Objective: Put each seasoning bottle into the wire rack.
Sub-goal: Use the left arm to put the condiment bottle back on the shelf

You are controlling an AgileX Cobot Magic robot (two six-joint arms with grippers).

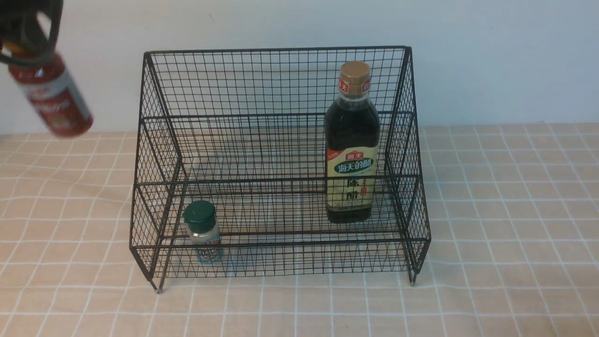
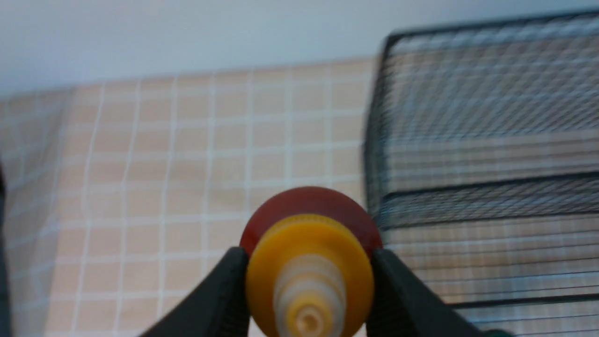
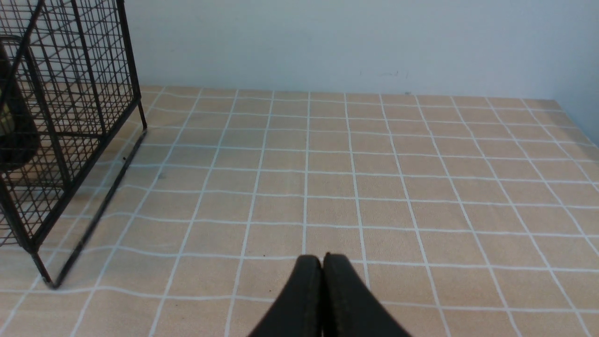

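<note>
The black wire rack (image 1: 281, 112) stands mid-table. On its upper tier the dark vinegar bottle (image 1: 352, 145) with a gold cap stands upright at the right, and the small clear shaker (image 1: 204, 232) with a green lid stands on the lower tier at the front left. High at the far left, left of the rack and well above the table, hangs the red sauce bottle (image 1: 52, 99), tilted. My left gripper (image 2: 309, 262) is shut on it, its black fingers (image 2: 224, 295) pressing either side of the yellow nozzle cap (image 2: 309, 276). My right gripper (image 3: 322, 260) is shut and empty above the cloth, right of the rack (image 3: 70, 117).
A beige checked tablecloth (image 1: 505, 210) covers the table up to a pale wall (image 1: 491, 56) close behind the rack. Black cables (image 1: 28, 32) of my left arm loop over the red bottle at the top left.
</note>
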